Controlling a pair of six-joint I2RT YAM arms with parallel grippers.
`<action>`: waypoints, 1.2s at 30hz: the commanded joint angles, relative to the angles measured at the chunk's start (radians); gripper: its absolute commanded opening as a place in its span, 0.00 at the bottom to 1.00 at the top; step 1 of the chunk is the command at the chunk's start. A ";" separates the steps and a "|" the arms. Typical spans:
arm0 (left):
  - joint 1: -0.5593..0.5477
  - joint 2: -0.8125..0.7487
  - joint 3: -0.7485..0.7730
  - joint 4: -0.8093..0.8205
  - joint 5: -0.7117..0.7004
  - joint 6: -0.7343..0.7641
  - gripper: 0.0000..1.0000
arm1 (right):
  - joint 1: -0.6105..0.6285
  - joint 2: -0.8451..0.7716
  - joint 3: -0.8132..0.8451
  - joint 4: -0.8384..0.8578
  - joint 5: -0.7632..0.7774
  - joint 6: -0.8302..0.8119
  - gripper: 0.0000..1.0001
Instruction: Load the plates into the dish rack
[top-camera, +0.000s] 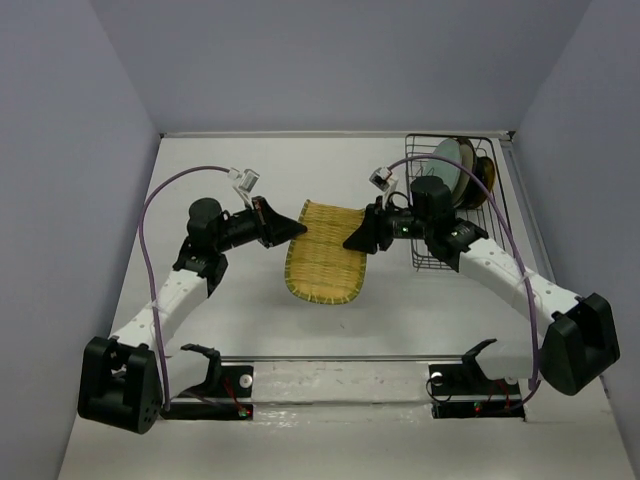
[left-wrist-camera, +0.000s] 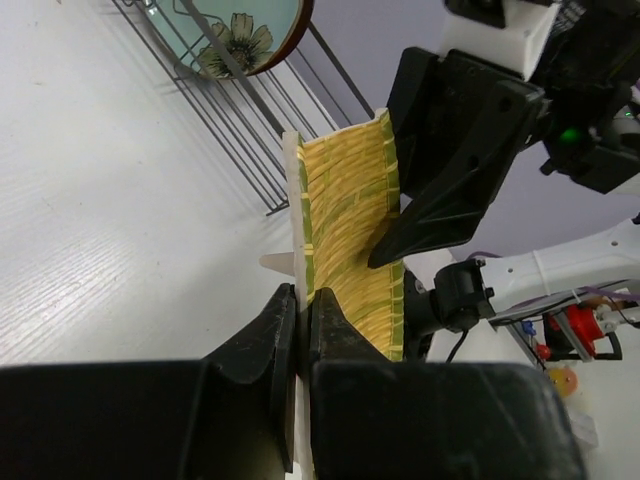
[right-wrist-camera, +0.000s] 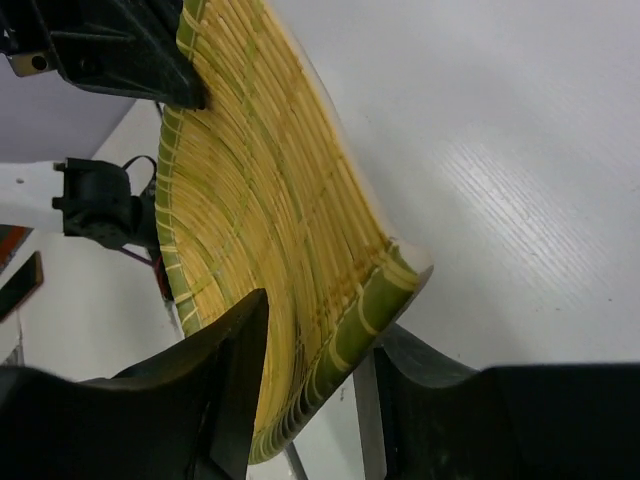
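Closest to the left wrist camera, the left gripper's (left-wrist-camera: 300, 300) two black fingers are pinched tight on the thin edge of the yellow ribbed fan-shaped plate (left-wrist-camera: 350, 200), one finger on its woven-looking yellow-green face and one on its plain white underside. In the right wrist view the right gripper (right-wrist-camera: 320, 320) straddles the opposite corner of the same plate, with one finger over the ribbed face and the other under the green-banded rim. The fingers stand at a narrow gap around it, but whether they are pressing on it I cannot tell.

From above, the plate hangs between the two grippers over the middle of the white table (top-camera: 250, 330), to the left of the rack and apart from it. It looks lifted off the surface, with its far corners at the grippers and its curved edge toward the arm bases.

The rectangular black wire dish rack (top-camera: 430, 258) sits at the far right of the table, beyond the right arm. A pale green round plate (top-camera: 447, 165) stands on edge in its far end. The left wrist view shows a dark flower drawn on it and a red-brown rim. A darker round plate (top-camera: 482, 168) stands just behind it, largely hidden. The rack's near part shows only bare wires.
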 joint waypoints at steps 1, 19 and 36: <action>-0.013 -0.037 0.074 0.066 0.061 -0.017 0.06 | -0.005 -0.014 -0.045 0.263 -0.187 0.124 0.37; -0.014 -0.205 0.203 -0.468 -0.339 0.310 0.99 | -0.090 -0.132 0.047 0.252 0.283 0.279 0.07; -0.160 -0.370 0.129 -0.536 -0.568 0.424 0.99 | -0.090 -0.098 0.305 -0.060 1.176 0.092 0.07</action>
